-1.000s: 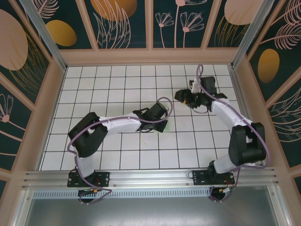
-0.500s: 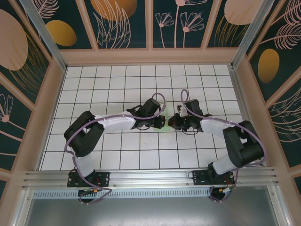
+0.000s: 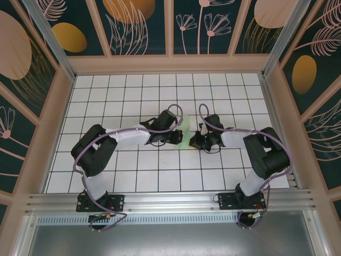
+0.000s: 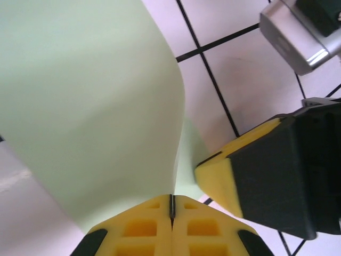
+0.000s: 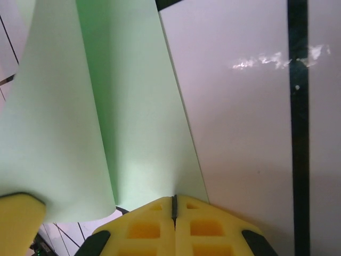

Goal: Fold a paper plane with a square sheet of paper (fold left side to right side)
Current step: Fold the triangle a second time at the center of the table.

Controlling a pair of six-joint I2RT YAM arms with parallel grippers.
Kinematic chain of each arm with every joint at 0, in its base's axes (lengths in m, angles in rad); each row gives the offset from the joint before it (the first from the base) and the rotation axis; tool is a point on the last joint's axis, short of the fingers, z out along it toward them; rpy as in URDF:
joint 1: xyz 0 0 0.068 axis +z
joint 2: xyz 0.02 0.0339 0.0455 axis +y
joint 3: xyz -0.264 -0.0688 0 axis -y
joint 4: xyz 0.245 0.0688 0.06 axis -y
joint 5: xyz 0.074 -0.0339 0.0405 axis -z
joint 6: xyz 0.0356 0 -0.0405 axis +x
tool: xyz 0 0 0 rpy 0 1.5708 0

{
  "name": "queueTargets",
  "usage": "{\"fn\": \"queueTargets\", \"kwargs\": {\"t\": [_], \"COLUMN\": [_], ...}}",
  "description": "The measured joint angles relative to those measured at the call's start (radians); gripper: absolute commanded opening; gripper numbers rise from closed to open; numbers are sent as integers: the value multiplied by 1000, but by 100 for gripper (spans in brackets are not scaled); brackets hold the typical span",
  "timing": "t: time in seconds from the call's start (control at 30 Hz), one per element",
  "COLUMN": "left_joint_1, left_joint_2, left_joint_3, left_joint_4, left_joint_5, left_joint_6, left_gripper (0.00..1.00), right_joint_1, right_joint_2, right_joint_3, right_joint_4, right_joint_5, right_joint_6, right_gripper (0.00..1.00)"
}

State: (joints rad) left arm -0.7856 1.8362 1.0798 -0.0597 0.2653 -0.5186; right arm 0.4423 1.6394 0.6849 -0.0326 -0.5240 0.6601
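The left gripper (image 4: 171, 205) is pinching the paper (image 4: 96, 106), and the right gripper (image 5: 173, 205), just beside it, is clamping the same sheet. The paper is arching up between them at mid-table (image 3: 133, 170).

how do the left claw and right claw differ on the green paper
The left claw pinches the curled-up flap of the square sheet of paper; the right claw pinches the sheet low, just above the tiles. In the top view the left claw comes from the sheet's left, the right claw from its right. Both are shut, with yellow pads.
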Motion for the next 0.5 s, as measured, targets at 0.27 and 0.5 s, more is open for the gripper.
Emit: {"fn": "queueTargets", "kwargs": {"t": [0.27,0.5], "left_joint_1": [48,61], "left_joint_2": [0,14], "left_joint_3": [-1,-1], "left_joint_4": [-5,-21], "left_joint_5": [39,41], "left_joint_6": [52,82], "left_gripper": [3,4], "right_joint_1": [4,7], "right_joint_2": [9,13], "right_joint_3": [16,25], "right_joint_4": [-19,-28], "right_joint_5": [2,4], "right_joint_6": [-18,-32], "right_gripper": [2,2]}}
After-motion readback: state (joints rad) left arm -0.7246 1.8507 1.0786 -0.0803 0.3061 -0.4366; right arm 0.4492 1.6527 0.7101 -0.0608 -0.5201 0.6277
